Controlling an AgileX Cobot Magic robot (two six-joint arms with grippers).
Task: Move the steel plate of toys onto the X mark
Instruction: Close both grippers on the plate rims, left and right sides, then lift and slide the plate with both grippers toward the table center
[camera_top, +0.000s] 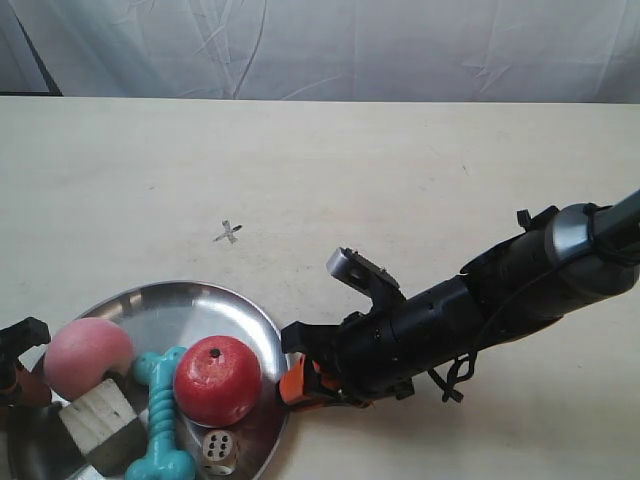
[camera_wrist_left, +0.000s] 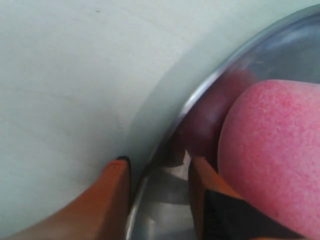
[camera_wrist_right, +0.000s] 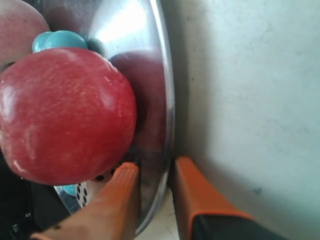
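- We see the shiny round silver steel plate (camera_top: 205, 310) on the pale wooden desk (camera_top: 420, 170), low at the exterior view's left, and it does not cover the mark.
- The thin dark grey hand-drawn X mark (camera_top: 229, 233) lies on bare desk well apart from the plate, beyond its far rim.
- Our right hand (camera_wrist_right: 155, 167) is narrowed onto the plate's rim (camera_wrist_right: 166, 100), with one orange finger (camera_wrist_right: 117, 200) inside and the other outside.
- Our left hand (camera_wrist_left: 157, 165) stands part open astride the rim (camera_wrist_left: 200, 95) on the plate's opposite side, one orange finger (camera_wrist_left: 107, 195) outside and one inside.
- Inside the plate, the glossy red ball with a hole (camera_top: 217, 380) sits by the right hand's side of the rim.
- The soft pink ball (camera_top: 87, 358) sits by the left hand's side.
- The teal rubber bone (camera_top: 163, 420) lies between the two balls.
- The pale wooden cube (camera_top: 100, 420) rests just beside the pink ball and touches the bone.
- The small white die (camera_top: 220, 450) sits near the plate's rim, just beside the red ball.
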